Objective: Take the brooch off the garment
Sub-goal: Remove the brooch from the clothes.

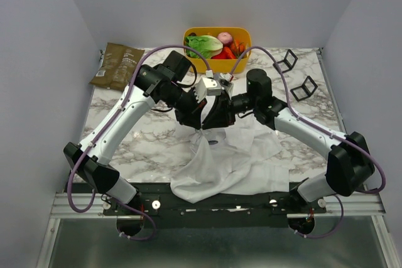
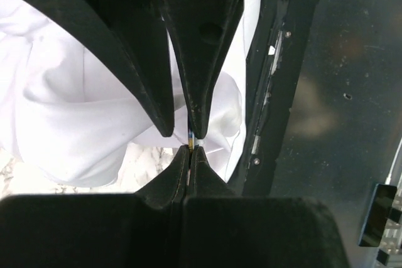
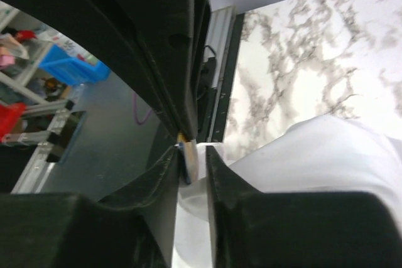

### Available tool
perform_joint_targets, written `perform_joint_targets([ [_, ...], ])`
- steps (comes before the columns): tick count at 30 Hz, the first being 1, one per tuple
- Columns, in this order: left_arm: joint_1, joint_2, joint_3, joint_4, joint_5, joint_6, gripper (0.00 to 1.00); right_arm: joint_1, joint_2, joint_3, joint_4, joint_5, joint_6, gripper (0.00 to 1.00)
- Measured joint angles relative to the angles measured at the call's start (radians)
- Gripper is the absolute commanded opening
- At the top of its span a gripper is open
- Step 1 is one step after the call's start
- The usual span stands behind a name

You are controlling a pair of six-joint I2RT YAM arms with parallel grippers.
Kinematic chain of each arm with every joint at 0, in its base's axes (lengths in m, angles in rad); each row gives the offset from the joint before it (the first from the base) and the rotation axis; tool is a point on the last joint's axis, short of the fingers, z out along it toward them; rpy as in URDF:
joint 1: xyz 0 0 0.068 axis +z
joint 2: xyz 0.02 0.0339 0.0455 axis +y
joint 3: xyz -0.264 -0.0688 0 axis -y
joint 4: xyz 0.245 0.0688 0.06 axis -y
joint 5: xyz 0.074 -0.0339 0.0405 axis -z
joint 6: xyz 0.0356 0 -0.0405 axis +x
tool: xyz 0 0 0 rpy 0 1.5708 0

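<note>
Above mid-table, the garment [image 1: 229, 164] hangs lifted between both arms. Left gripper [image 2: 190, 152] is pinched tight on the brooch [image 3: 186, 162] edge; right gripper [image 3: 192, 155] is narrow, apparently closing on the brooch beside it. Judgement: right closes on brooch, left draws slowly along pin axis, avoiding tears

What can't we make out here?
- brooch: right wrist shows only a coloured sliver between the fingers of the right gripper; shape, clasp unreadable.
- Top external: both arms cover the pinch point on the garment.
- Left wrist: left gripper pinches cloth or brooch? Too small.
</note>
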Motion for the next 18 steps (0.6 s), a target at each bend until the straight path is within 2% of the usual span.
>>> perform_joint_targets([
  [1,0.0,0.002,0.0,-0.002,-0.002,0.0,0.0,0.003,0.0,0.0,-0.001,-0.007,0.004,0.16],
  [3,0.001,0.003,0.0,-0.003,-0.003,0.0,0.0,0.009,0.0,0.0,-0.003,-0.011,-0.003,0.02],
  [10,0.001,0.003,0.0,-0.009,-0.016,-0.003,0.01,0.013,0.0,0.003,-0.017,-0.013,-0.038,0.01],
  [14,0.0,0.003,0.006,-0.006,-0.034,-0.004,0.2,0.013,-0.008,0.005,-0.037,0.001,-0.067,0.01],
  [16,0.0,0.003,0.012,-0.003,-0.04,-0.006,0.37,0.013,-0.018,0.005,-0.047,0.009,-0.084,0.01],
  [18,0.0,0.0,0.023,0.003,-0.046,-0.004,0.5,0.013,-0.027,0.005,-0.071,0.015,-0.103,0.01],
])
